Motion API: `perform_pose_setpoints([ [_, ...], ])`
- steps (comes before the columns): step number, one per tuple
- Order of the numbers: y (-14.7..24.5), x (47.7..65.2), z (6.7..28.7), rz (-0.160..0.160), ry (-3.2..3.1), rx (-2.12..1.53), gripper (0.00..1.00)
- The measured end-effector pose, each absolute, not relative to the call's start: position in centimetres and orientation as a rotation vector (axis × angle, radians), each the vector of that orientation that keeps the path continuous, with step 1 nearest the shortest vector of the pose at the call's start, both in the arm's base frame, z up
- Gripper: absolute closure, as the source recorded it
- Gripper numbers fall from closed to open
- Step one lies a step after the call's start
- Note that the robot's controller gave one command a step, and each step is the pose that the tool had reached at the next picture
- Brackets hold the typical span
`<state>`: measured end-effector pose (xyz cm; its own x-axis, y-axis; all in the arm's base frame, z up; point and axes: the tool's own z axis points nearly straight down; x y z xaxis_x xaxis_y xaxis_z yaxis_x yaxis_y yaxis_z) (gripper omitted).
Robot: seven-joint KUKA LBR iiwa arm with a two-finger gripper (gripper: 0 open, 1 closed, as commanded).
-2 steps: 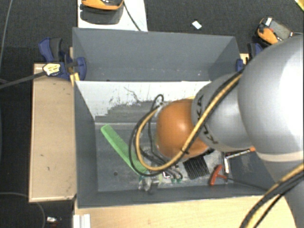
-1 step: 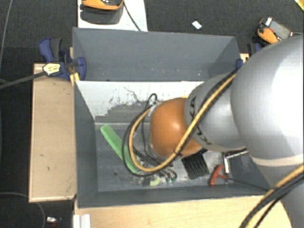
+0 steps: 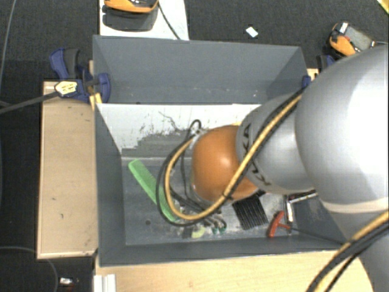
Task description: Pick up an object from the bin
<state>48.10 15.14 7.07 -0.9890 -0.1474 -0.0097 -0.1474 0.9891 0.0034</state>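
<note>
Since the orange cover [image 3: 216, 163] sits over the wrist, tool [image 3: 196, 212] state: cannot tell whether open or closed, or whether it has anything in it.
arm [image 3: 340, 132]: comes in over the bin's right wall and angles down toward the middle of the bin [image 3: 194, 72] floor.
cables [image 3: 163, 190]: yellow and black loop hanging off the cover's left side, down near the floor.
tool position: low over the floor's centre, nearer the near wall than the far one.
nearest thing, left: green flat strip [image 3: 146, 184], lying flat on the floor.
strip long axis: diagonal, one end toward the bin's far-left corner, the other toward the middle of the near wall.
strip vs tool: its near end runs in under the cable loop; contact cannot be judged.
nearest thing, right: black ribbed piece [image 3: 249, 212], comb-like, just beside the cover's lower edge, toward the near wall.
ribbed piece axis: ribs run roughly from the far wall to the near wall, slightly skewed.
near-right corner: red-handled item [image 3: 278, 222], just beside the ribbed piece; kind unclear.
near wall, centre: small pale green bits [image 3: 199, 231] against the foot of the wall, too small to identify.
</note>
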Motion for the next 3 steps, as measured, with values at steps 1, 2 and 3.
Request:
perform_pose_setpoints([
  [1,15.1,48.1,7.4,0.008,3.121,-0.228,1.00],
  [2,15.1,48.0,9.8,0.005,3.127,-0.227,1.00],
  [3,15.0,47.9,14.7,0.004,3.131,-0.225,1.00],
])
